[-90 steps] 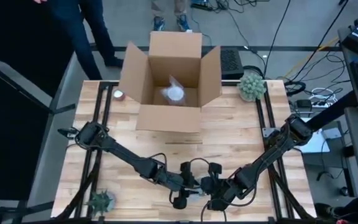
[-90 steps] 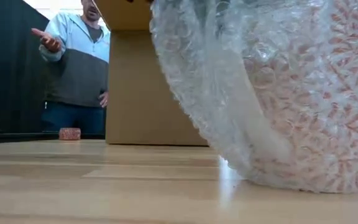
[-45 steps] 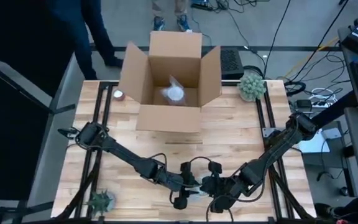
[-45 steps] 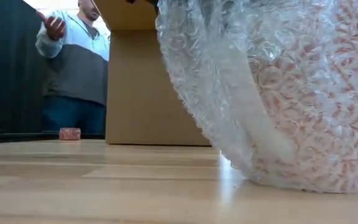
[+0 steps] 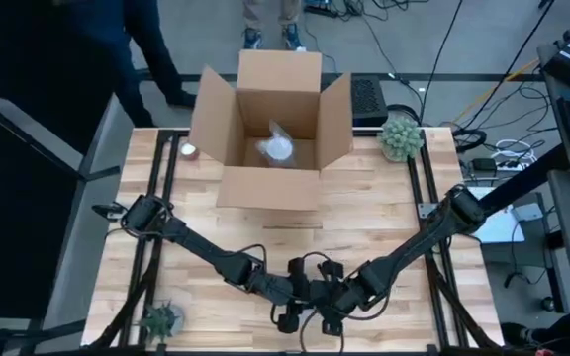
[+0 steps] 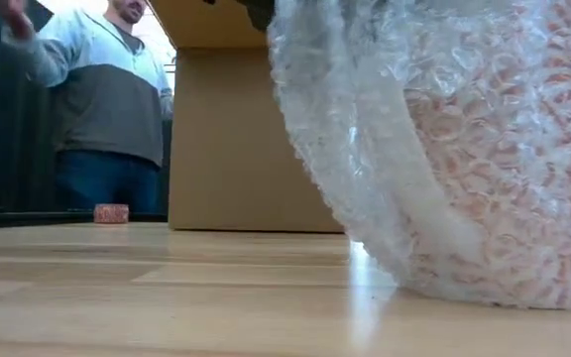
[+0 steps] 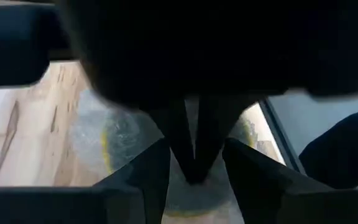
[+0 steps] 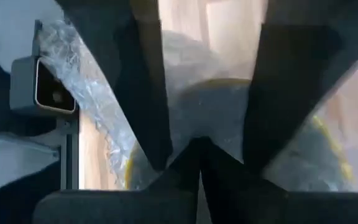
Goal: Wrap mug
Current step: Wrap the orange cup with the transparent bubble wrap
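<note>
Item: patterned mug swathed in clear bubble wrap [image 6: 474, 149], standing on the light wooden slatted table [image 5: 364, 213] at its near edge, about mid-width. In the low view the wrap filled the right of the picture and rested on the boards; a pink-red pattern showed through it.

Left gripper [image 5: 300, 305]: down over the bundle from the left. In its wrist view the two dark fingers [image 7: 143, 177] stood apart, straddling the wrapped, yellow-rimmed mouth of the mug. Open, nothing clamped.

Right gripper [image 5: 336, 302]: just beside the left one, crowded over the same bundle. Its fingers [image 8: 148, 93] stood together, tips meeting, over the mug. Closed.

Also present: open brown cardboard box [image 5: 270, 133] at the far side of the table, holding a pale wrapped object; small spiky green plant [image 5: 401, 135] at far right; a second plant [image 5: 161, 319] at near left; a person in a grey and light top [image 6: 107, 94] beyond the table.

Risks, as judged: with the left claw open, loose film could spring back; two grippers so close could collide or knock the mug off the near edge.

Not determinable: the mug's handle, where the wrap's free edge lay, and whether any finger touched the film.
</note>
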You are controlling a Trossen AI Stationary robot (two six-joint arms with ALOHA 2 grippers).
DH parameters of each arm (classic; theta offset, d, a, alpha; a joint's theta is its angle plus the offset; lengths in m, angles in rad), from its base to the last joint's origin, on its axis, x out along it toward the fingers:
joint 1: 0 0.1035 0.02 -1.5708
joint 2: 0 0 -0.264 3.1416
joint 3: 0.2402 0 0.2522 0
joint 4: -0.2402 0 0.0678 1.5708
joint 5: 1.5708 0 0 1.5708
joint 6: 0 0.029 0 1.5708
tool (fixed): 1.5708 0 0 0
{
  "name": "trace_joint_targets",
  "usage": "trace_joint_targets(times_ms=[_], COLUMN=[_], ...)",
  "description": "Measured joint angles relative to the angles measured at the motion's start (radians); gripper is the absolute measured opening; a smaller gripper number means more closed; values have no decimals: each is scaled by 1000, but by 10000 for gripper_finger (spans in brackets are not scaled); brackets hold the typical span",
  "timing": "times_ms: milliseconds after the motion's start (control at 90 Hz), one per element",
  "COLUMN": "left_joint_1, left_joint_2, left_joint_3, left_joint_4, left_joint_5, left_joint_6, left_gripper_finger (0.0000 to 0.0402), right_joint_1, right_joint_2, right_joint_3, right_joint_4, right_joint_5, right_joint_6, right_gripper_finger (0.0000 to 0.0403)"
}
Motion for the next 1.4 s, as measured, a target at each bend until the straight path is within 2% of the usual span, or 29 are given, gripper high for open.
trace_joint_targets(times_ms=[156, 278, 644, 800, 967, 1133, 1400], left_joint_1=[0, 0, 0, 0, -1, 0, 0], left_joint_2=[0, 0, 0, 0, 0, -1, -1], left_joint_3=[0, 0, 0, 0, 0, 0, 0], left_joint_4=[-2, -2, 2, 1, 0, 1, 0], left_joint_5=[1, 0, 3, 2, 2, 2, 2], left_joint_6=[3, 2, 2, 0, 0, 0, -1], left_gripper_finger=[143, 143, 143, 143, 143, 143, 143], right_joint_1=[-1, -2, 40, 91, 156, 147, 74], right_joint_2=[49, 37, -210, -279, -253, -200, -194], right_joint_3=[3, 1, -9, -6, -7, -7, -7], right_joint_4=[0, -4, -91, -249, -433, -337, -204], right_joint_5=[-28, -32, -49, 8, 66, 148, 151], right_joint_6=[-9, -27, -2, 118, 236, 156, 11], right_gripper_finger=[0, 0, 0, 0, 0, 0, 0])
